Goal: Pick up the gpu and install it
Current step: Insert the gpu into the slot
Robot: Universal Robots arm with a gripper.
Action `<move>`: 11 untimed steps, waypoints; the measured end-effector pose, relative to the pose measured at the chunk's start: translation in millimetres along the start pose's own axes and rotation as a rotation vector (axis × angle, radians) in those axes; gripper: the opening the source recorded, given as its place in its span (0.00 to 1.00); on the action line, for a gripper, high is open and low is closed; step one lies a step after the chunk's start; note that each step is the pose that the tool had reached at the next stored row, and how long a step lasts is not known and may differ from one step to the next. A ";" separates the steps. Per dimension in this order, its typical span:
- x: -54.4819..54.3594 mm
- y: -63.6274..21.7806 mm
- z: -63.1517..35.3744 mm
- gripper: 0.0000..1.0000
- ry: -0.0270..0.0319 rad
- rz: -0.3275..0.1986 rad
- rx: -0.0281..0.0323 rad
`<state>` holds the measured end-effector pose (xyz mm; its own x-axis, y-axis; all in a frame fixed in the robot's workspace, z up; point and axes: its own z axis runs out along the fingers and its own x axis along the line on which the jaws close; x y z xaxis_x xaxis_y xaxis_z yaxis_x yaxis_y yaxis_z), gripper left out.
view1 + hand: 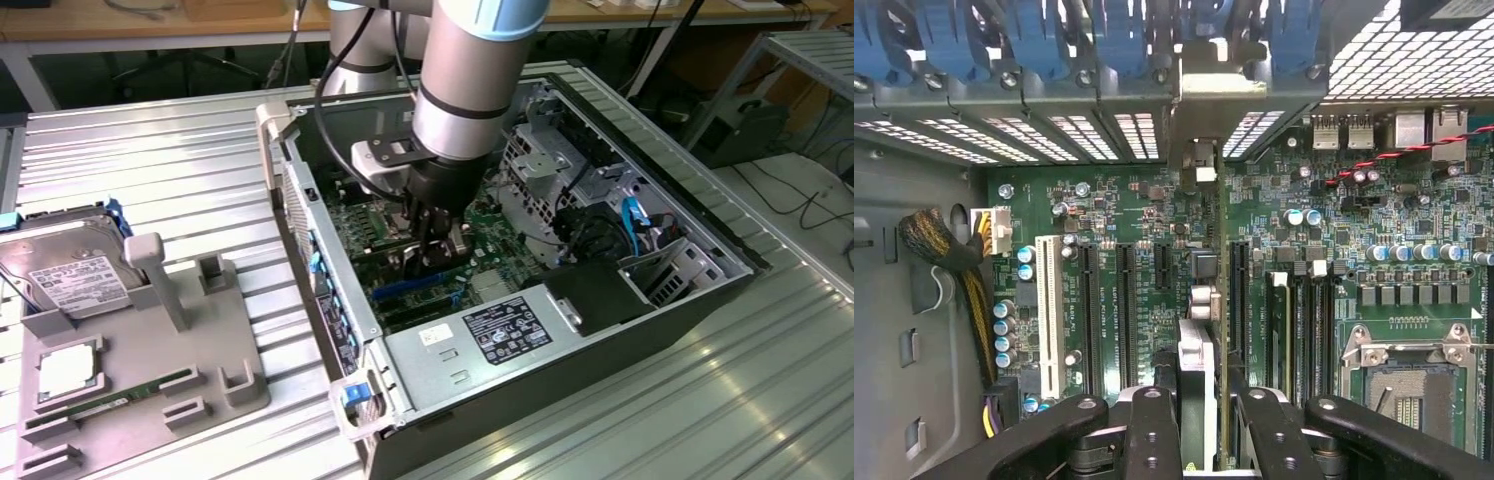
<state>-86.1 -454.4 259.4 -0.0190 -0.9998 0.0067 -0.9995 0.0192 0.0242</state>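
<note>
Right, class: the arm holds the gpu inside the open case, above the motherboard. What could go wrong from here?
1. The gpu, held edge-on in the gripper, sits among several parallel slots; slightly off, it may jam against a slot wall or nearby components.
2. Its end bracket is close to the case's rear panel and could catch there.
3. Gripped along one edge, the card might tilt when pressed.

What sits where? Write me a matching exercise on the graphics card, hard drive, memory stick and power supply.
1 graphics card
2 hard drive
3 memory stick
4 power supply

a thin, green, on edge in the grey tray
b gripped by the tool above the green board
c labelled box in the case corner
d label up, beside the tray's tall post

Pairs: 1-b, 2-d, 3-a, 4-c
</note>
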 end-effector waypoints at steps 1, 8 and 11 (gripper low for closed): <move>-0.1 0.6 0.1 0.28 0.0001 0.000 0.0000; -1.1 2.1 0.7 0.28 0.0016 0.000 0.0000; -2.2 2.7 1.1 0.28 0.0033 0.000 0.0001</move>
<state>-88.7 -452.2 258.4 -0.0192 -0.9998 0.0100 -0.9995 0.0194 0.0241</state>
